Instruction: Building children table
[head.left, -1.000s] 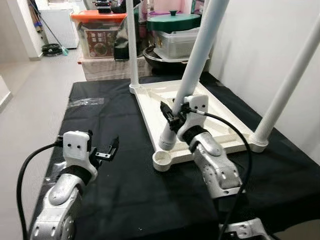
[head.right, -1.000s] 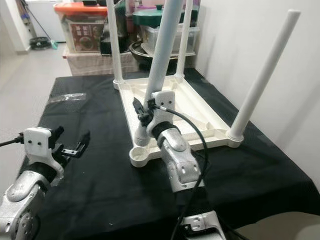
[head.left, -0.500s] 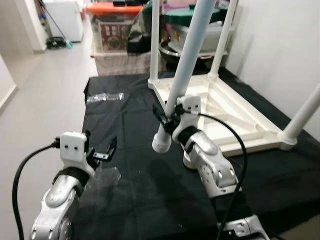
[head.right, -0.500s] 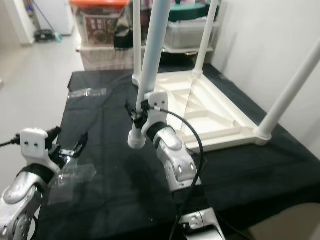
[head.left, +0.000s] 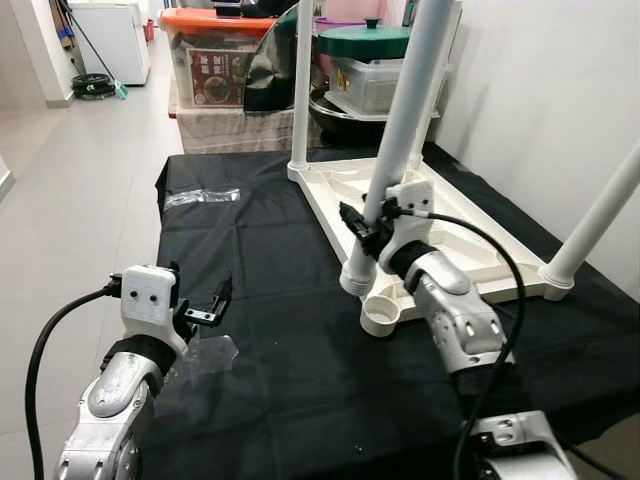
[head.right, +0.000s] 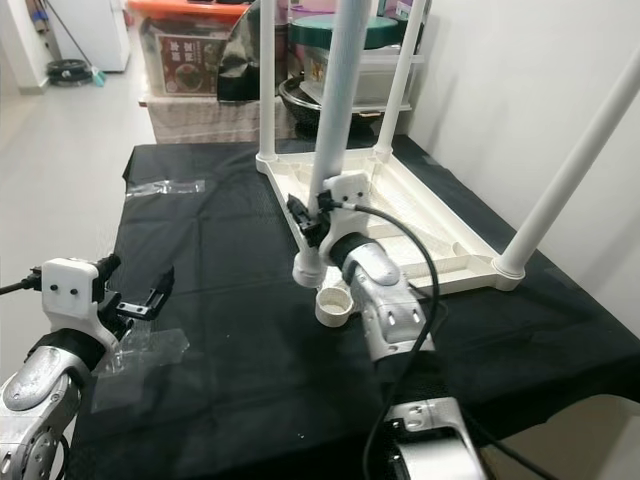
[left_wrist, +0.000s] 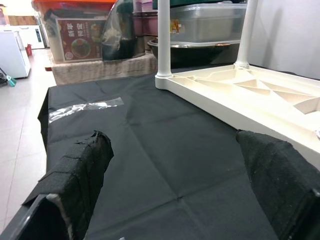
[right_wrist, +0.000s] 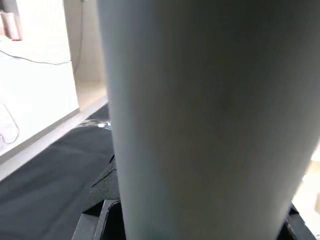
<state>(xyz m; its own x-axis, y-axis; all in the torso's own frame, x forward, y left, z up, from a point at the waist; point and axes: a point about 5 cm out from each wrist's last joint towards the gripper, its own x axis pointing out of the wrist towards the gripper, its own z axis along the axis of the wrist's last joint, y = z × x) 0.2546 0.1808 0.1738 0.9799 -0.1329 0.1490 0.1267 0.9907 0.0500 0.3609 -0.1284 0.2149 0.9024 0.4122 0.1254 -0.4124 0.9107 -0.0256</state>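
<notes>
tabletop (head.left: 452, 240) on cloth (head.left: 270, 260) | wrapper (head.left: 202, 197) left | bins (head.left: 215, 60) behind

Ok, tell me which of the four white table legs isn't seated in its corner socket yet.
The leg clamped in the right gripper: its lower end hangs beside the empty near-left socket; the other three stand in the upturned tabletop.

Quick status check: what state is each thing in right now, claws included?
Tabletop: upside down on the black cloth.
Three legs: upright in their corner sockets.
Fourth leg: tilted, gripped near its lower end, not in its socket.
Near corner socket: empty.
Right claw: shut on the fourth leg.
Left claw: open, holding nothing, above the cloth.
Plastic wrapper: lying flat on the cloth.
</notes>
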